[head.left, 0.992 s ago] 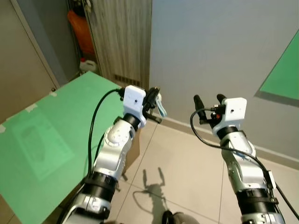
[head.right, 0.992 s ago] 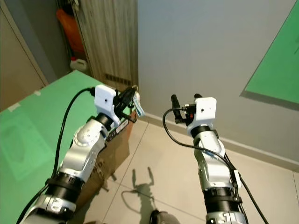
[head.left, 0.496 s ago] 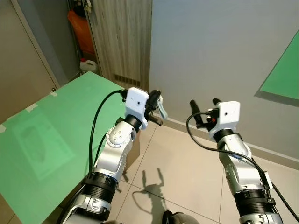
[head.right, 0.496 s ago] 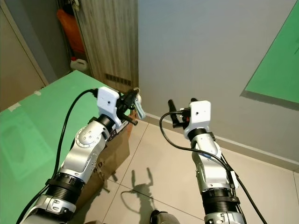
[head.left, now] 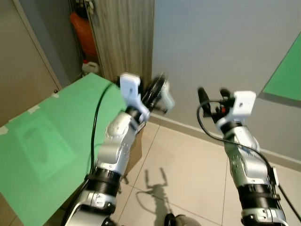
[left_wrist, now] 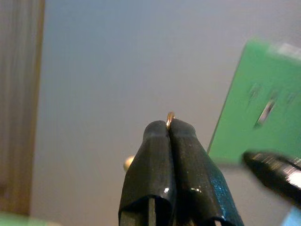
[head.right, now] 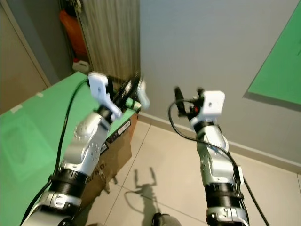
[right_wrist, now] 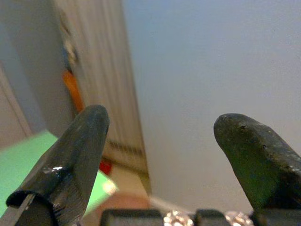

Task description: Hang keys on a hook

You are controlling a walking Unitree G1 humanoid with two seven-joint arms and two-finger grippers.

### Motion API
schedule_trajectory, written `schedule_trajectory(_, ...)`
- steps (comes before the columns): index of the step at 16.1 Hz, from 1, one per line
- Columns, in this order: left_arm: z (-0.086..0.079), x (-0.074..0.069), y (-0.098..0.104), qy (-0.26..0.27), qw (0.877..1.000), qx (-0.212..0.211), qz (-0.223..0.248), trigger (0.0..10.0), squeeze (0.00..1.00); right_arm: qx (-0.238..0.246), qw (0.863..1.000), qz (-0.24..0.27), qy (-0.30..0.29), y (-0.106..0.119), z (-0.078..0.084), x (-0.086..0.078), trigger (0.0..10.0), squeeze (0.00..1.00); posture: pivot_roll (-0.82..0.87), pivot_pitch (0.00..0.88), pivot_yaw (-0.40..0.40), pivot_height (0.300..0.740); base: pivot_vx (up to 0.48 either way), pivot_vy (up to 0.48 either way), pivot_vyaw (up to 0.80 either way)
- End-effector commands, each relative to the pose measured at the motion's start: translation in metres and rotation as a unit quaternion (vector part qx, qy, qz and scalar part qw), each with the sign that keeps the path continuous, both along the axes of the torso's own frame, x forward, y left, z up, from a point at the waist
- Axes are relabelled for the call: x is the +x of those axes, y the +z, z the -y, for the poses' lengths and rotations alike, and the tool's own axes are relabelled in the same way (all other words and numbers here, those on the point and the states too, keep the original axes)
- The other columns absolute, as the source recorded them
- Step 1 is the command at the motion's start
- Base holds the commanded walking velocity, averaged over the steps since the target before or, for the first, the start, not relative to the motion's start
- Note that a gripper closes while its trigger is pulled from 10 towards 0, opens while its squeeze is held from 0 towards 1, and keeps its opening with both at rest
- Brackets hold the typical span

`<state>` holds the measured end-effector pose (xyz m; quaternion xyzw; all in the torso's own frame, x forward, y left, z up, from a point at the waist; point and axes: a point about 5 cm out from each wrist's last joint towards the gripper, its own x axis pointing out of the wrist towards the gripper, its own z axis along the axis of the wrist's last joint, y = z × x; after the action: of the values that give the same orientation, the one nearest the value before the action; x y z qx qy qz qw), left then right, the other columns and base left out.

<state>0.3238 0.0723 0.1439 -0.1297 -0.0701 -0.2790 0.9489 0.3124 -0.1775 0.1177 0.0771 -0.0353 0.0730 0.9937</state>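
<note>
Both arms are raised in front of the robot above a tiled floor (head.left: pixel 188 160), where their shadows fall.

The left gripper (left_wrist: pixel 169 126) is held up toward the grey wall (head.left: pixel 221 42). Its two fingers are pressed together, and a small gold ring (left_wrist: pixel 170 116) protrudes between the tips. This ring belongs to the keys (head.left: pixel 165 98), which are pinched in the gripper; in the head views they appear as a pale, motion-blurred tag just beside the fingers, on the side toward the right arm. The left arm itself is blurred.

Below and to the left of the left gripper lies a green surface (head.left: pixel 51 136). A cardboard box (head.right: pixel 115 146) stands against its edge, under the left forearm.

The right gripper (head.left: pixel 211 92) is level with the left gripper and well apart from it, to its right. Its fingers (right_wrist: pixel 77 141) are spread wide and hold nothing.

Beyond the left gripper a green board (left_wrist: pixel 256 113) hangs on the wall, up and to the right; it carries small hooks (left_wrist: pixel 267 109), blurred. A small round gold knob (left_wrist: pixel 128 163) shows beside the left fingers; its mounting cannot be determined.

Far left, a wood-grain panel (head.left: pixel 124 37) adjoins the wall. Beside it stand an orange object (head.left: pixel 82 33) and a white jug (head.left: pixel 89 67).
</note>
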Motion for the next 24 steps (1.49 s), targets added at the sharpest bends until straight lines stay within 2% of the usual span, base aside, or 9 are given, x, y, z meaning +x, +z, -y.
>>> schedule_trajectory(1,0.000,-0.004,-0.010,-0.004,1.000,0.006,-0.019,10.0,0.00,-0.005,1.000,-0.016,0.001,-0.010,0.000,-0.004,10.0,0.00,-0.12,0.049,0.001,0.740,0.000,0.000,0.00)
schedule_trajectory(2,0.001,-0.006,-0.009,-0.005,1.000,-0.013,-0.022,10.0,0.00,-0.004,1.000,-0.021,0.006,-0.012,-0.003,-0.007,10.0,0.00,-0.12,0.049,0.001,0.740,0.000,0.000,0.00)
schedule_trajectory(6,0.013,-0.009,-0.011,-0.017,1.000,-0.007,-0.019,10.0,0.00,0.003,0.999,-0.037,0.017,-0.019,-0.013,-0.007,10.0,0.00,-0.12,0.043,-0.004,0.740,0.000,-0.112,0.00)
schedule_trajectory(11,0.009,-0.007,-0.011,-0.015,1.000,-0.009,-0.015,10.0,0.00,0.004,0.999,-0.034,0.031,-0.021,-0.023,-0.009,10.0,0.00,-0.12,0.040,0.003,0.740,0.000,-0.475,0.00)
schedule_trajectory(24,0.016,-0.007,-0.010,-0.030,1.000,-0.003,-0.009,10.0,0.00,-0.001,0.999,-0.041,0.024,-0.024,-0.022,-0.013,10.0,0.00,-0.13,0.045,0.004,0.740,0.000,-0.472,0.00)
